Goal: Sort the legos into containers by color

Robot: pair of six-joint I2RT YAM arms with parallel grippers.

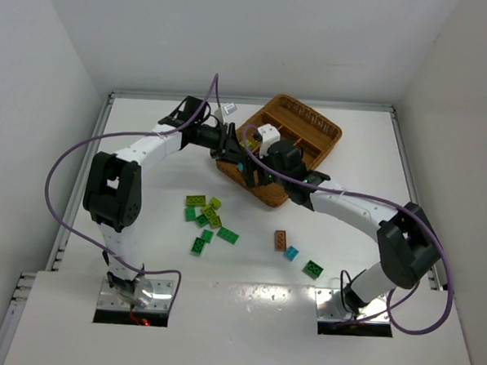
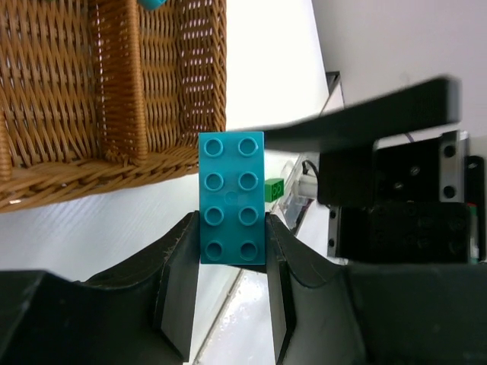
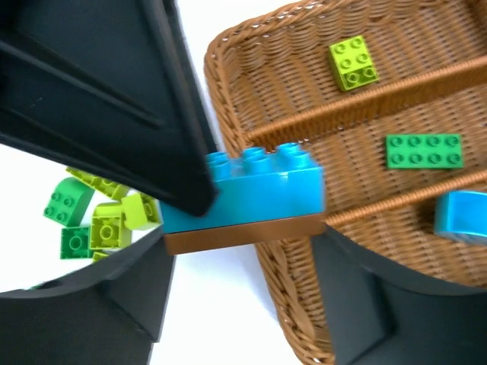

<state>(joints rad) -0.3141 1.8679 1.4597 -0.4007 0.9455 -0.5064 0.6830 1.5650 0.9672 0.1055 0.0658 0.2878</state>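
Brown woven wicker tray (image 1: 312,117) set cornerwise at the far middle of the white table (image 1: 245,313). Bare tabletop to its left and along the far wall, less room toward the right-hand rail. White walls on three sides. Both arms meeting at the tray's near-left end, wrists almost touching.

Left arm up from its base, bent at the elbow, then stretched nearly level toward the tray. Left gripper (image 2: 232,225) clamped on the long sides of a cyan-blue two-by-four studded brick (image 2: 232,182), studs toward the wrist camera, above the tray's near-left part. Right arm folded at the right edge, forearm reaching up-left. Right gripper (image 3: 243,247) open with a finger at each end of a thin brown-orange brick (image 3: 251,230) stuck under that cyan-blue brick. Left gripper's dark finger across the stack's left end in the right wrist view.

Inside the tray, three neighbouring compartments, each with one piece: a lime-yellow square brick (image 3: 354,63), a green two-by-four brick (image 3: 424,150), a cyan piece (image 3: 460,217) cut off by the picture edge.

Loose on the table near the arms: a cluster of green and lime-yellow bricks (image 1: 206,220), a brown brick (image 1: 280,239) touching a small cyan brick (image 1: 291,252), a dark green brick (image 1: 312,269). Purple cables (image 1: 65,165) looping wide beside both arms.
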